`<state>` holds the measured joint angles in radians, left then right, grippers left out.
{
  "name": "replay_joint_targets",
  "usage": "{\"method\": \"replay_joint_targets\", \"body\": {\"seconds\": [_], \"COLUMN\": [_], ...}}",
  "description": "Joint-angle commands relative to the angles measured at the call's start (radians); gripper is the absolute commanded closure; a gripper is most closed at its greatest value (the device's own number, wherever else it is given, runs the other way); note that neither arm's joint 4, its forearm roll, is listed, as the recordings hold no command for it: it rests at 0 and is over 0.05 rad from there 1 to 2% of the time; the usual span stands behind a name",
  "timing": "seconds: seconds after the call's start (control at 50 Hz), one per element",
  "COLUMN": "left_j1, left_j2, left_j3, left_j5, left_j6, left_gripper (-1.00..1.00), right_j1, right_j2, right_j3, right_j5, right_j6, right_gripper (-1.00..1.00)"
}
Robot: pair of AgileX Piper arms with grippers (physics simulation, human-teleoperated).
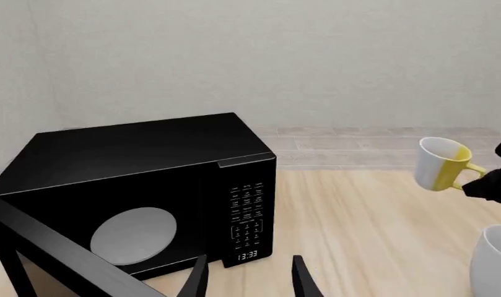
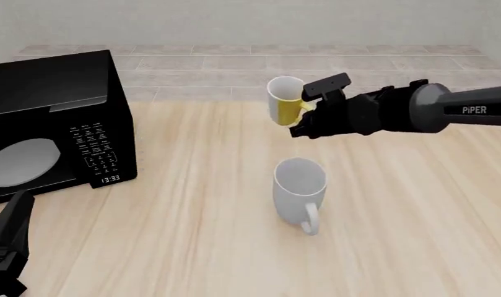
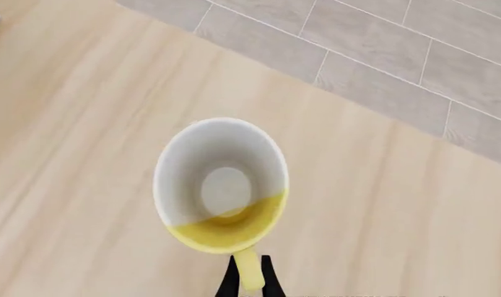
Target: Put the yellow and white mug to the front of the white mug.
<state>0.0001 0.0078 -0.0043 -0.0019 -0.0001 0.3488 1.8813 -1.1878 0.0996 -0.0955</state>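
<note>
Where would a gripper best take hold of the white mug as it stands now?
The white mug stands upright with its handle towards the arms' side. Likely best from above, pinching that handle, as the right gripper pinches the yellow and white mug.

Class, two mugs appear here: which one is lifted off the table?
The yellow and white mug. The right hand holds it by its yellow handle in the air, while the plain white mug stands on the table.
</note>
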Motion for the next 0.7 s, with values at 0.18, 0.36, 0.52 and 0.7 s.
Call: {"method": "replay_joint_targets", "body": {"seconds": [0.18,0.36,0.52,0.7], "left_j1": [0.0,0.0,0.0,0.0], "left_j2": [0.0,0.0,0.0,0.0], "left_j3": [0.0,0.0,0.0,0.0], "left_j5": [0.0,0.0,0.0,0.0], "left_j6": [0.0,0.0,0.0,0.0], "left_gripper": [-1.0,-1.0,-1.0,-1.0], "right_j1": [-0.069,-0.074,-0.072,-0.072], "right_j2": [0.056,0.099,0.129,0.156], "right_j3": [0.006,0.005,0.004,-0.001], "right_j5": [-0.032,-0.045,-0.053,-0.056], "right_j6": [0.024,0.026,0.028,0.029], "right_gripper": [1.0,1.0,1.0,1.0]}}
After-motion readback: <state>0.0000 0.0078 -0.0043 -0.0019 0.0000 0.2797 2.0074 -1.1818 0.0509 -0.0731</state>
